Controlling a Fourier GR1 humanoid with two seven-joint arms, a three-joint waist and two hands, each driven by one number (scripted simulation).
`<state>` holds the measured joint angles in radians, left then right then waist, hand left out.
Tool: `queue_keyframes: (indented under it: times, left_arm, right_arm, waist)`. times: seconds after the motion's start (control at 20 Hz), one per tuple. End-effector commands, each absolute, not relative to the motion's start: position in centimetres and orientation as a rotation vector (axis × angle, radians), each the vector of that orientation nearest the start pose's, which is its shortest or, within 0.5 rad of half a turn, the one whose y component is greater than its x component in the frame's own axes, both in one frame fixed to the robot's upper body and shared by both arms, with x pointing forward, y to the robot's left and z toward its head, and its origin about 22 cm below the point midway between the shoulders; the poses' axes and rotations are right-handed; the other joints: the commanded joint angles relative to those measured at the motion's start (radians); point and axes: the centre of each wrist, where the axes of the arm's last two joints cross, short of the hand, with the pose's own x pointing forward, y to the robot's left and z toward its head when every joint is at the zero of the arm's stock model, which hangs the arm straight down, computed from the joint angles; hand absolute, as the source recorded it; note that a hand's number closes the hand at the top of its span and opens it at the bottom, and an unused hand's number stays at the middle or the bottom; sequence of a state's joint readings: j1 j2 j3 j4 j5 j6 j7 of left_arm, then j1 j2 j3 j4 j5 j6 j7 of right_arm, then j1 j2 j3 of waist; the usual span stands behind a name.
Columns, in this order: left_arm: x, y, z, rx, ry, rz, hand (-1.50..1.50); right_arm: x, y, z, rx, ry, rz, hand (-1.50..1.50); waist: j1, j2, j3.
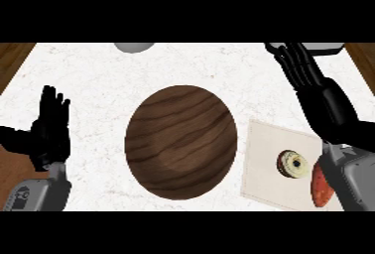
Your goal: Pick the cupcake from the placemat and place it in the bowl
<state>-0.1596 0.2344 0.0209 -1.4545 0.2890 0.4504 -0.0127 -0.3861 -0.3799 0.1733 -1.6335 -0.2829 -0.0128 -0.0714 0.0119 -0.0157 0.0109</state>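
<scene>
In the head view you look steeply down on a white, faintly veined worktop (pixel 88 74). Brown wood shows past its edges at 10 and 2 o'clock.

A dark wooden bowl (pixel 181 141) sits at the middle, its grain in wavy streaks. At 4 o'clock from it lies a pale placemat (pixel 264 173), set at a slant, its near corner just beside the bowl's rim.

The cupcake (pixel 292 164) stands on the placemat, toward its far side from the bowl; you see it from above as a cream ring with a dark centre.

Just past it, at 5 o'clock, a red thing (pixel 319 187) is half hidden by the right forearm (pixel 350 178), and you cannot tell what it is.

Your right robot hand (pixel 302 64) is up at 1 o'clock, fingers straight and close together, holding nothing, well away from the cupcake.

Your left robot hand (pixel 50 131) rests at 9 o'clock, fingers up and spread.

At 12 o'clock a grey thing (pixel 134 47) is cut off by the edge, and a pale one (pixel 326 47) sits behind the right fingertips, also cut off.
</scene>
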Motion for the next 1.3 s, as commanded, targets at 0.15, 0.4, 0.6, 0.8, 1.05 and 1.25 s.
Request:
queue_keyframes:
  times: [0.15, 0.4, 0.6, 0.8, 1.05, 1.25]
  left_arm:
    - [29.9, 30.0, 7.9, 0.337, -1.766, 0.17, 0.0]
    - [29.3, 30.9, 7.6, 0.288, -1.757, 0.073, 0.0]
    - [28.7, 33.1, 6.1, 0.279, -1.761, 0.055, 0.0]
    - [28.3, 35.1, 7.5, 0.289, -1.767, 0.043, 0.0]
    - [28.1, 33.7, 7.6, 0.28, -1.792, 0.058, 0.0]
    - [28.3, 33.9, 8.0, 0.256, -1.78, 0.043, 0.0]
  right_arm:
    - [28.8, -16.3, 12.0, 0.497, -1.885, 0.434, -1.5]
    - [27.7, -18.9, 10.3, -0.157, -2.029, 0.376, -1.5]
    - [21.8, -16.6, 7.6, -0.218, -2.121, 0.453, -1.5]
    - [17.6, -18.6, 7.6, -0.343, -2.038, 0.605, -1.5]
    - [16.4, -21.9, 13.0, -0.632, -1.869, 0.748, -1.5]
    - [15.1, -22.7, 17.0, -0.729, -1.677, 0.853, -1.5]
  waist:
    - [-0.009, 0.015, -0.011]
    - [-0.066, 0.0, -0.013]
    - [-0.046, 0.009, -0.013]
    - [-0.039, 0.008, -0.013]
    - [-0.046, 0.005, -0.014]
    - [-0.035, 0.009, -0.015]
